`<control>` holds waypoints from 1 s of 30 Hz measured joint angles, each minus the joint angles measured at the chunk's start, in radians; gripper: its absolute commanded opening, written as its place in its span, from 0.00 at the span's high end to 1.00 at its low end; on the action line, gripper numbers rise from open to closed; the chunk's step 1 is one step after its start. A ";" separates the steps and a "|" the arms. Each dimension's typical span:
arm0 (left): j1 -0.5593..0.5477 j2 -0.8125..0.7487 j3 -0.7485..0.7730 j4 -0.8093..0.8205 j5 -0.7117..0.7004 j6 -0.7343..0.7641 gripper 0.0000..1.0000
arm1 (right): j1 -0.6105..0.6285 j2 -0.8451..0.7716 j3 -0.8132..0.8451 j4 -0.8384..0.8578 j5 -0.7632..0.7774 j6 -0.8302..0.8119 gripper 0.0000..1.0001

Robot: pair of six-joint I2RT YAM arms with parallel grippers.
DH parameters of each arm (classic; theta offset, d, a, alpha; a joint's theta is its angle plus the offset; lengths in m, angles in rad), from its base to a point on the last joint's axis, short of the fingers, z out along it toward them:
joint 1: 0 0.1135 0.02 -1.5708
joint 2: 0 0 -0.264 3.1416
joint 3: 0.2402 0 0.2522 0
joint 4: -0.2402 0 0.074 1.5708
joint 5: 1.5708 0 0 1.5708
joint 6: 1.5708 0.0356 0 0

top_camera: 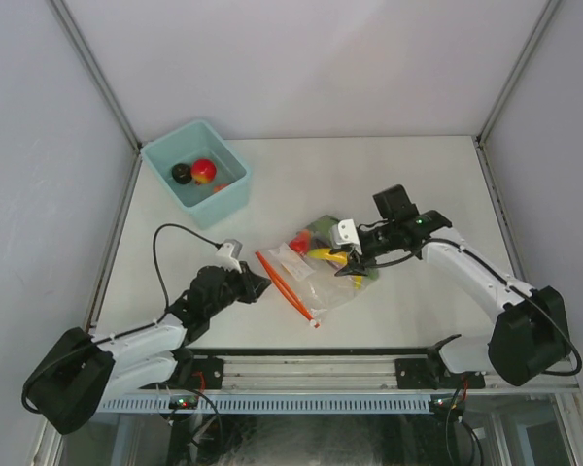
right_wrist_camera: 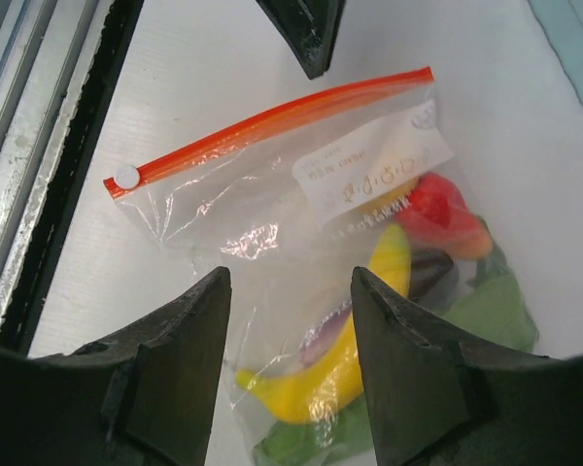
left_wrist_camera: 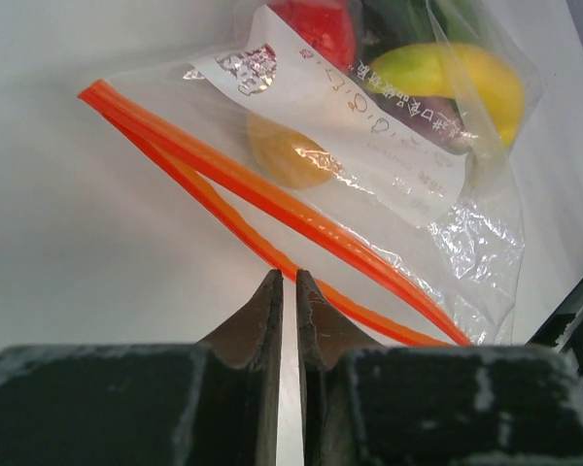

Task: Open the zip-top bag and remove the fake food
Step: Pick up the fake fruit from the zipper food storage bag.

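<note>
The clear zip-top bag [top_camera: 323, 275] lies flat mid-table, its orange zip strip [left_wrist_camera: 272, 199] parted into two lips. Inside it is fake food: a yellow banana [right_wrist_camera: 369, 325], a red piece [right_wrist_camera: 437, 209], a purple eggplant [right_wrist_camera: 332, 328] and green pieces [right_wrist_camera: 491, 311]. My left gripper [left_wrist_camera: 290, 279] is at the bag's zip edge, jaws closed to a thin slit. The lower lip runs right at its tips, and I cannot tell whether it is pinched. My right gripper [right_wrist_camera: 291, 279] hangs open over the bag's body, its fingers either side of the banana.
A light teal bin [top_camera: 231, 192] stands at the back left, holding a red apple [top_camera: 204, 171] and a dark round piece [top_camera: 182, 174]. The bag's white slider tab [right_wrist_camera: 126, 177] lies near the table's front rail [top_camera: 311, 367]. Walls enclose the table on three sides.
</note>
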 measured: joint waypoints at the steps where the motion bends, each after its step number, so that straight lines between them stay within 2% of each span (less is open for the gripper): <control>1: 0.000 0.016 -0.009 0.027 0.008 0.002 0.88 | 0.019 0.011 0.003 -0.009 0.008 -0.034 0.47; 10: 0.000 0.198 -0.060 0.315 0.050 0.016 0.89 | 0.143 0.237 0.207 -0.082 0.085 -0.240 0.48; 17: -0.002 0.353 -0.060 0.517 0.064 0.016 0.89 | 0.181 0.483 0.510 -0.224 0.124 -0.380 0.54; 21: -0.004 0.425 -0.059 0.602 0.068 0.018 0.88 | 0.195 0.612 0.624 -0.271 0.159 -0.396 0.56; 30: -0.004 0.536 -0.058 0.729 0.077 0.055 0.85 | 0.211 0.753 0.692 -0.306 0.254 -0.374 0.65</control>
